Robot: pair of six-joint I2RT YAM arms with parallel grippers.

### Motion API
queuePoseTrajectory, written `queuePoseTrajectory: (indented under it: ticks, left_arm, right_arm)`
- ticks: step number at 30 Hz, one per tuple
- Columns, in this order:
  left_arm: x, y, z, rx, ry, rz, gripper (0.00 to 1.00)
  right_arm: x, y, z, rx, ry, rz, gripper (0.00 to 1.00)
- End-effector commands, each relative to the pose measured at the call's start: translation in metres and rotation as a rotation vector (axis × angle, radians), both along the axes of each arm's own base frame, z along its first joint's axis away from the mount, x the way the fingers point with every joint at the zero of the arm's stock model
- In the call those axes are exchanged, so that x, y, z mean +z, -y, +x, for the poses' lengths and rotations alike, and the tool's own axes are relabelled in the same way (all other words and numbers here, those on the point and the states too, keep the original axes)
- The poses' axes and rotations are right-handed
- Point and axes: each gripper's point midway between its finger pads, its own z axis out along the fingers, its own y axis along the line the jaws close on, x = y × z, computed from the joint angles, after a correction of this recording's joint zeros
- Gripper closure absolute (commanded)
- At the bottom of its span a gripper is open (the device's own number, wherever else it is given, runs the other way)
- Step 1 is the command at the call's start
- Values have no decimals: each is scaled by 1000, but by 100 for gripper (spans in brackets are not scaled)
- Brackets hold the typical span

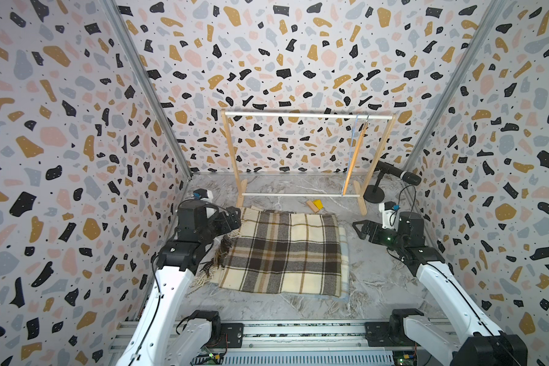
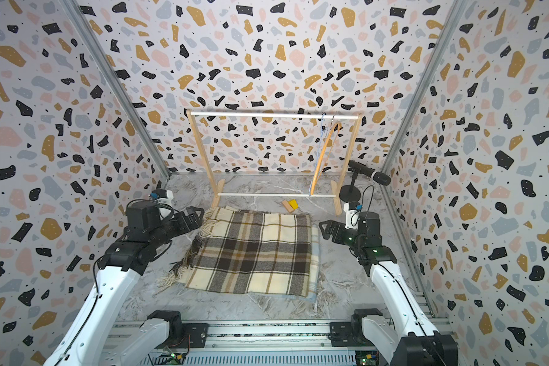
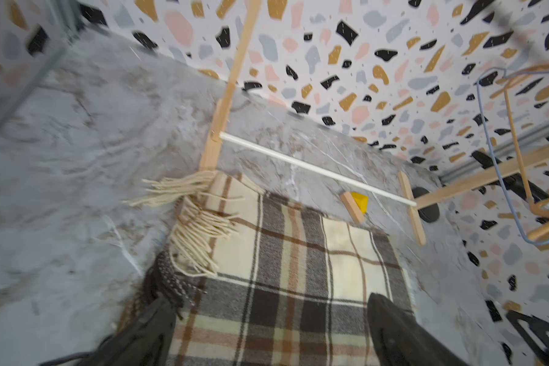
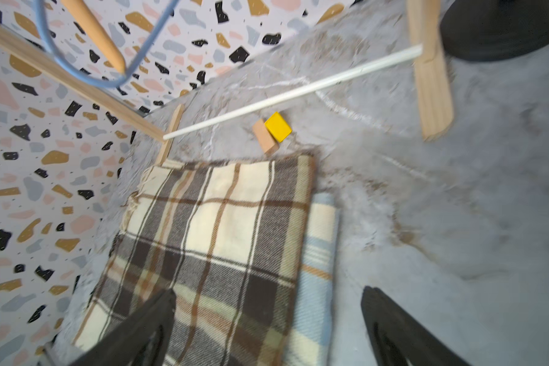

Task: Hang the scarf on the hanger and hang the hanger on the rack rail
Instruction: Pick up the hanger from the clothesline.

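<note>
- The wooden rack [image 1: 298, 116] stands at the back of the table; the hanger [image 1: 355, 155] hangs from its top rail, near the right end.
- The plaid scarf [image 1: 282, 250] lies folded flat mid-table in front of the rack, on what looks like a second, pale blue cloth [image 4: 317, 253]. It is thick wool, so probably soft, limp, fairly heavy and apt to unfold when lifted.
- The left gripper [image 1: 233, 218] hovers at the scarf's far left corner, jaws wide and empty. The right gripper [image 1: 360, 229] is just beside its right edge, also wide and empty.
- Best hold: pinch all layers at a folded edge, not the loose fringe [image 3: 197, 221].
</note>
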Motion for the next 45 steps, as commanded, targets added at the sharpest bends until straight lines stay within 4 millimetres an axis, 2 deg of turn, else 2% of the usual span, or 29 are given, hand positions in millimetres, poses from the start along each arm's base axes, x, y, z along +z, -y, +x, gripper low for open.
queuePoseTrajectory:
  ticks: [1,3,6,9,13,17,20,26,30,33,37,41,45]
  left_arm:
    - [-14,41,2,-141,-44,-136,3]
    - [-22,56,5,-181,-58,-135,3]
    - [-30,78,10,-234,-71,-147,3]
    - [-39,99,11,-283,-86,-145,3]
    - [-54,114,12,-311,-113,-125,3]
    - [-72,121,12,-324,-149,-125,3]
    - [-82,123,11,-327,-166,-121,3]
    - [-90,123,10,-333,-188,-117,3]
    - [-92,123,10,-335,-187,-106,3]
    - [-94,123,9,-338,-191,-104,3]
    - [-95,123,9,-338,-195,-105,3]
    - [-95,122,8,-340,-191,-99,3]
    - [-95,121,7,-344,-188,-89,3]
  right_arm:
    - [3,-16,-4,47,-59,108,4]
    - [12,-16,0,55,-38,99,4]
    - [37,-15,10,55,18,87,3]
    - [75,-17,18,63,78,106,3]
    - [125,-17,24,61,153,120,7]
    - [167,-13,29,36,205,103,9]
    - [196,-16,41,41,239,106,12]
    - [238,-38,71,79,291,150,19]
    - [251,-59,88,109,317,145,20]
    - [248,-71,103,106,304,131,20]
    - [234,-84,124,83,271,99,19]
    - [215,-81,145,18,224,18,19]
    - [199,-81,158,-8,184,-36,18]
